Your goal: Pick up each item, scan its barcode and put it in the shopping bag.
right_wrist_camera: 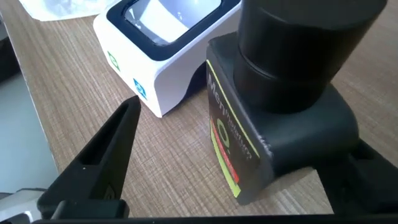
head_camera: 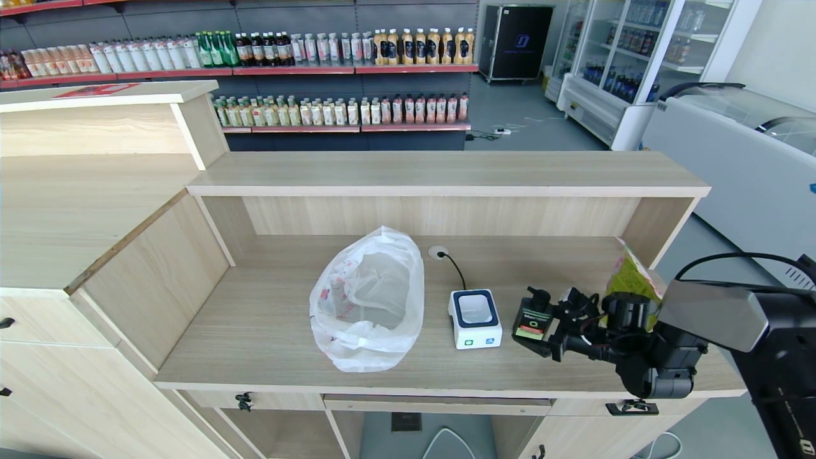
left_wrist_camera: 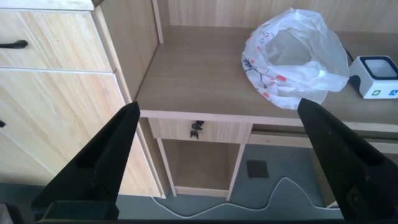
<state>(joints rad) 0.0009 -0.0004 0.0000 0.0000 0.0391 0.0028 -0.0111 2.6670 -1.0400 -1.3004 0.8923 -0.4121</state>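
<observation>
Shop interior, daylit. A light-wood checkout counter (head_camera: 268, 319) carried a raised back ledge (head_camera: 446, 172) and a taller side unit (head_camera: 95, 191), with drawers (left_wrist_camera: 56, 37) on black handles below. Behind stood dark wall shelving (head_camera: 408, 19) with red-edged rails, holding two rows of bottled drinks (head_camera: 338, 109). Grey floor (head_camera: 529, 115) — a white power strip (head_camera: 502, 131) lay on it. A black case (head_camera: 515, 41), glass-door coolers (head_camera: 631, 51) and a white chest freezer (head_camera: 733, 153) stood to the right.

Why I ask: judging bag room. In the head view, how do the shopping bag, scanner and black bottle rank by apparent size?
1. shopping bag, clearly largest.
2. scanner.
3. black bottle, close to the scanner in size and partly hidden, so these two are unsure.
</observation>
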